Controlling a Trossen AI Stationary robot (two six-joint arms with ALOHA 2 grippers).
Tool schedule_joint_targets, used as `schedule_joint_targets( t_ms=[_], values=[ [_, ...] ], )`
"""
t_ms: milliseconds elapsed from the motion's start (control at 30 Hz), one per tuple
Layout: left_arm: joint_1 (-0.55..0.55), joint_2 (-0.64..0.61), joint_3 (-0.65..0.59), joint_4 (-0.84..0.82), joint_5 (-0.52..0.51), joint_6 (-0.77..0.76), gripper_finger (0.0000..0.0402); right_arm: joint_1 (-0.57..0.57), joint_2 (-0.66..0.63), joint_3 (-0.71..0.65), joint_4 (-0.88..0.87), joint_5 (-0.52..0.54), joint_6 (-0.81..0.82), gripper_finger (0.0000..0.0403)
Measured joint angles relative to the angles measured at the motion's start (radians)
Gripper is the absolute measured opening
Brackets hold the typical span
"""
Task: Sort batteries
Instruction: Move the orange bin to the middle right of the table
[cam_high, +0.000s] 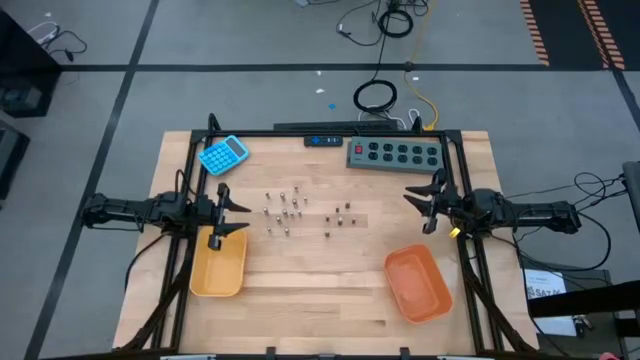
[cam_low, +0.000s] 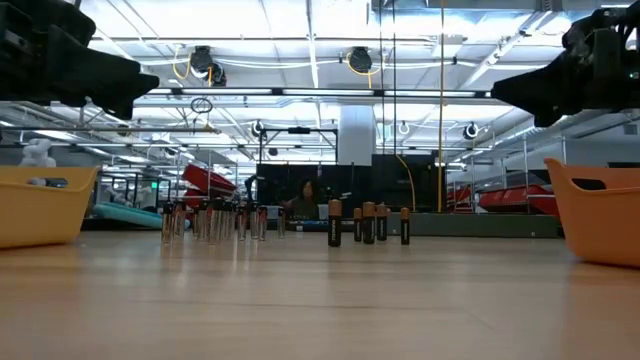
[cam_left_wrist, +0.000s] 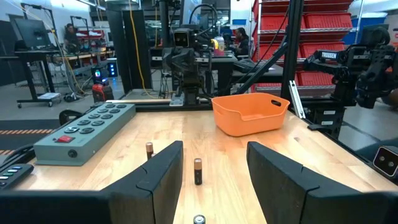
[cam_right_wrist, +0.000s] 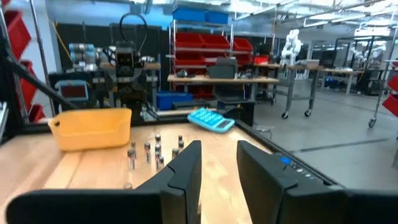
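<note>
Two loose clusters of batteries (cam_high: 285, 214) are standing upright on the wooden table (cam_high: 330, 300), in the open stretch between the two grippers, with the bigger cluster sitting nearer the left gripper (cam_high: 222, 212) and a smaller group (cam_high: 341, 217) lying toward the right gripper (cam_high: 423, 201). Both grippers are hovering above the table at its opposite edges, each pointing inward at the cells, and neither is touching anything. The left gripper's fingers (cam_left_wrist: 158, 180) are standing apart with nothing between them; in its wrist view a dark cell with a copper top (cam_left_wrist: 198, 171) is standing just ahead of the gap, another (cam_left_wrist: 149, 149) a little farther out to one side. The right gripper's fingers (cam_right_wrist: 186, 168) are likewise spread and holding nothing, with the larger cluster showing beyond them. A yellow tray (cam_high: 218, 268) is sitting just beside and partly under the left gripper, and an orange tray (cam_high: 418, 284) is lying near the right gripper, on the side away from the grey power strip (cam_high: 393, 154). A blue calculator (cam_high: 223, 154) is resting beyond the left gripper, toward the table's far edge. From table height the cells are lining up in a row, the slimmer ones (cam_low: 215, 220) bunching on one side and the thicker ones (cam_low: 368, 223) on the other.
</note>
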Motion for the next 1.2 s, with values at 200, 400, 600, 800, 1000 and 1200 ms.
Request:
schedule_joint_targets(
  t_ms=[200, 400, 600, 800, 1000, 1200],
  values=[
    [0.000, 0.000, 0.000, 0.000, 0.000, 0.000, 0.0189, 0.001, 0.011, 0.001, -0.052, -0.064, 0.244, 0.0093],
    [0.000, 0.000, 0.000, 0.000, 0.000, 0.000, 0.0189, 0.001, 0.069, 0.001, -0.068, -0.161, 0.314, 0.0093],
    [0.000, 0.000, 0.000, 0.000, -0.001, 0.000, 0.0189, 0.001, 0.128, 0.001, -0.063, -0.128, 0.338, 0.0093],
    [0.000, 0.000, 0.000, 0.057, -0.019, 0.003, 0.0189, 0.001, 0.161, 0.001, -0.065, -0.144, 0.359, 0.0093],
    [0.000, 0.000, 0.000, 0.139, -0.018, -0.165, 0.0189, 0.001, 0.205, 0.001, -0.072, -0.212, 0.361, 0.0093],
    [0.000, 0.000, 0.000, 0.205, -0.081, -0.184, 0.0189, 0.001, 0.267, 0.000, -0.041, -0.177, 0.376, 0.0093]
  ],
)
